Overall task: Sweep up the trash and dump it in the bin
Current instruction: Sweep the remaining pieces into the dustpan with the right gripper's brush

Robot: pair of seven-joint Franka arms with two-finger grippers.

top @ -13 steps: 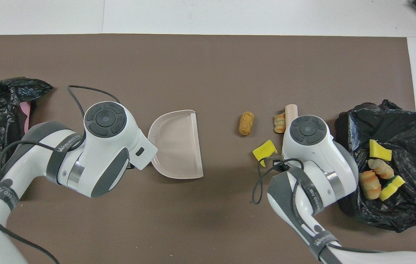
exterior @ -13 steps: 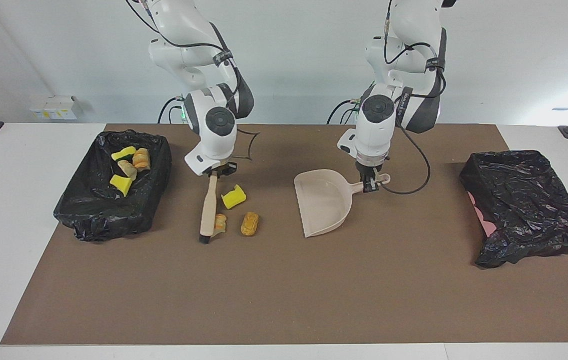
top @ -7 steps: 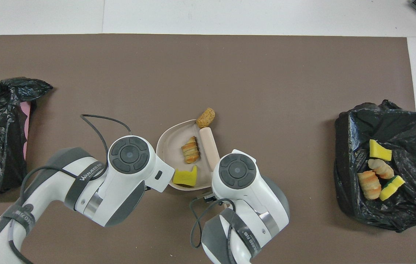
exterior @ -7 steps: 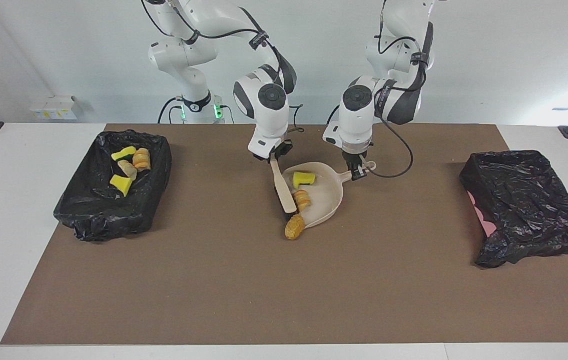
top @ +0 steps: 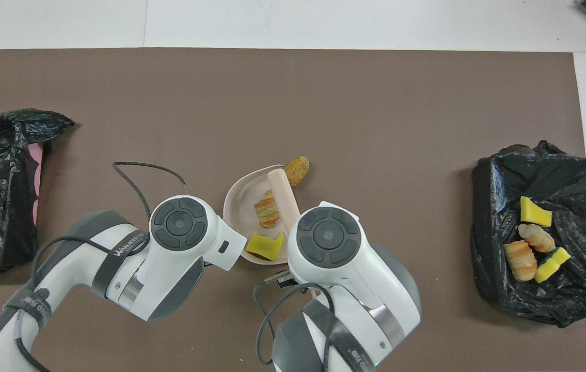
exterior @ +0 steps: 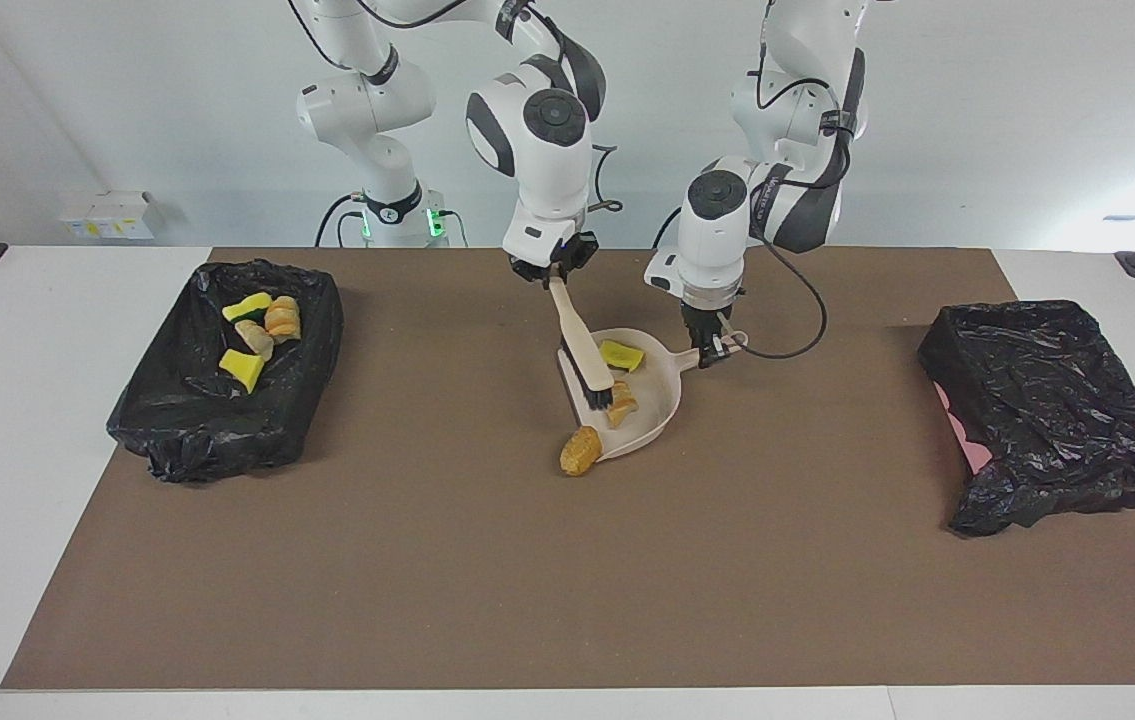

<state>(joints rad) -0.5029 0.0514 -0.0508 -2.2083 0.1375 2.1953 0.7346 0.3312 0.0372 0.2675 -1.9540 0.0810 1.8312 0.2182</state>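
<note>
Brush [exterior: 584,350] now raised; arm lettering legible

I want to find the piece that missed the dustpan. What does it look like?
Find the beige plastic dustpan mid-mat. At its open lip, on the brown mat, lies a tan-orange bread-like lump. Unlike the yellow sponge chunk and striped bread piece, it's outside the pan.

"WANJEED" band, left arm [top: 117,251]

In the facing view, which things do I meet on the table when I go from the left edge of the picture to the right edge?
Black-lined bin with trash → loose bread piece → dustpan → crumpled black bag.
</note>
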